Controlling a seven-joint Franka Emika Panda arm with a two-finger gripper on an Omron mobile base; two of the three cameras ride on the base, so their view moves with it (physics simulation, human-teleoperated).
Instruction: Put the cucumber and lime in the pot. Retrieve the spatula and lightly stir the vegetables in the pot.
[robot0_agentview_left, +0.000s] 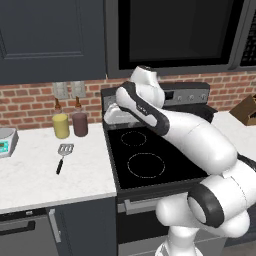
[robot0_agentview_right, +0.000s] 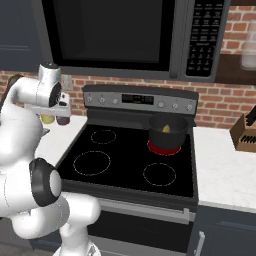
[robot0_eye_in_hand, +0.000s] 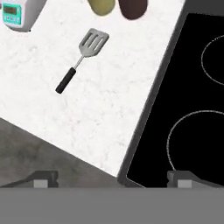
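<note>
So we are judging the first half as at least partly done: the pot (robot0_agentview_right: 168, 131) is sitting on the stove's (robot0_agentview_right: 125, 165) back right burner with something yellowish-green showing inside it, though we are not able to tell cucumber from lime, or whether both are there. What remains is fetching the spatula (robot0_agentview_left: 63, 156) and stirring. It is lying untouched on the white counter (robot0_agentview_left: 45, 175) left of the stove, handle toward us, in front of two bottles (robot0_agentview_left: 70, 122). Our gripper (robot0_eye_in_hand: 111, 177) is hanging high over the counter's edge, jaws spread wide and holding nothing. We are finding no legible writing; the stove's display and the small scale (robot0_agentview_left: 6, 141) are too blurred.
</note>
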